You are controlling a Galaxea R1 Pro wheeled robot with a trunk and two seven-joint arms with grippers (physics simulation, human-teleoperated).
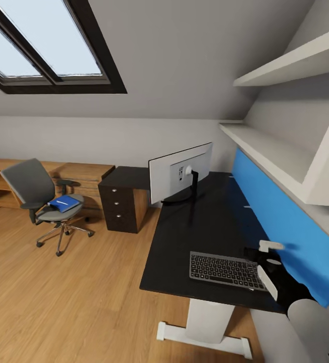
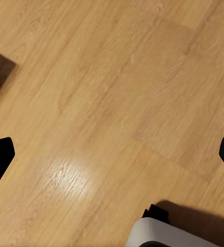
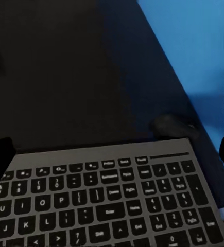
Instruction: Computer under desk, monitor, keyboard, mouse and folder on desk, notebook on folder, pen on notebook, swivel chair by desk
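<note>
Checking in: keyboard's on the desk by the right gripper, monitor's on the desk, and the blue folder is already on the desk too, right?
Not quite. The folder is not on the desk; the head view shows it lying on the swivel chair seat, off to the left on the wood floor. The rest holds: the keyboard lies on the desk by the right gripper, and the monitor stands on the desk.

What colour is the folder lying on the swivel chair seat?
Bright blue; the folder shows best in the head view, lying on the swivel chair.
</note>
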